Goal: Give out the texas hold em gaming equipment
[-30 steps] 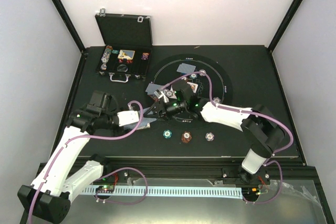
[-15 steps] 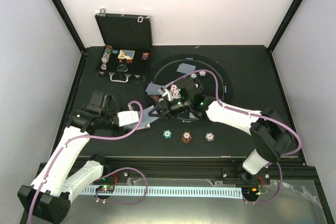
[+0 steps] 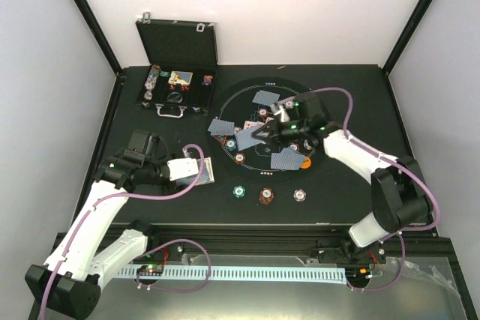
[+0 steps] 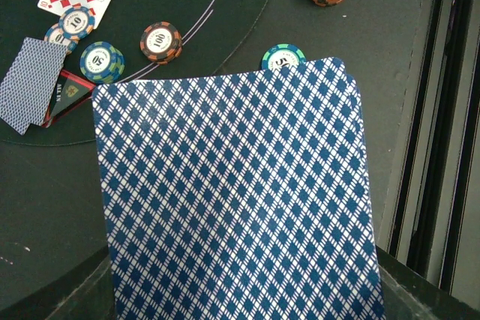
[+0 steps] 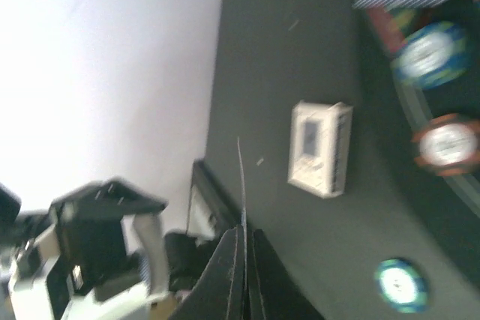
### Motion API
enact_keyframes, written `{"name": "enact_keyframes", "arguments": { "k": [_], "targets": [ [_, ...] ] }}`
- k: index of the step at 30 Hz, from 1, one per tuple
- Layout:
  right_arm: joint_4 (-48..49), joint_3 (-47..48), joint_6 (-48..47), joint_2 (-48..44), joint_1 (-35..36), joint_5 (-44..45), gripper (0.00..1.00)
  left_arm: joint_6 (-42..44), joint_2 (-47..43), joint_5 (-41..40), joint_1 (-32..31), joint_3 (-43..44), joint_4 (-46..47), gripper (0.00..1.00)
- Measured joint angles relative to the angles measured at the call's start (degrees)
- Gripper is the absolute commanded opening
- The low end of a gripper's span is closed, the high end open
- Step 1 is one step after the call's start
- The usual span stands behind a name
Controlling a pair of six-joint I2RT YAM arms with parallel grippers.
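Chips lie nearest me, three in a row just off the 6 o'clock edge of the round mat (image 3: 240, 103): a teal chip (image 3: 239, 191), a red-brown chip (image 3: 266, 196) and a white chip (image 3: 300, 195), each apart from the next on the dark table (image 3: 337, 204). Out at 8 o'clock of the mat, the left gripper (image 3: 201, 172) is clamped on a deck (image 4: 232, 200) of blue-backed cards, held flat with the backs up. On the mat itself loose blue-backed cards (image 3: 287, 160) lie at 5, 9 and 12 o'clock, with several small chips (image 4: 102, 61) scattered among them. Over the middle of the mat the right gripper (image 5: 244, 239) has its fingers pinched together on a single card (image 5: 241, 174), seen edge-on from the wrist. Farthest back, at 11 o'clock, a black case (image 3: 177, 43) stands open with more chips inside.
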Motion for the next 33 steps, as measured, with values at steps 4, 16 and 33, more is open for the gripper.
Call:
{"name": "enact_keyframes", "arguments": {
  "k": [4, 16, 33],
  "targets": [
    [-6.9, 1.6, -6.9, 2.4, -10.9, 1.6, 0.01, 0.0, 0.0, -0.2, 0.0, 0.0, 0.0, 0.35],
    [-18.6, 17.3, -18.2, 27.8, -25.8, 7.2, 0.01, 0.0, 0.0, -0.7, 0.0, 0.0, 0.0, 0.35],
    [-26.8, 28.9, -22.9, 35.0, -25.9, 9.2, 0.04, 0.0, 0.0, -2.0, 0.0, 0.0, 0.0, 0.35]
  ]
}}
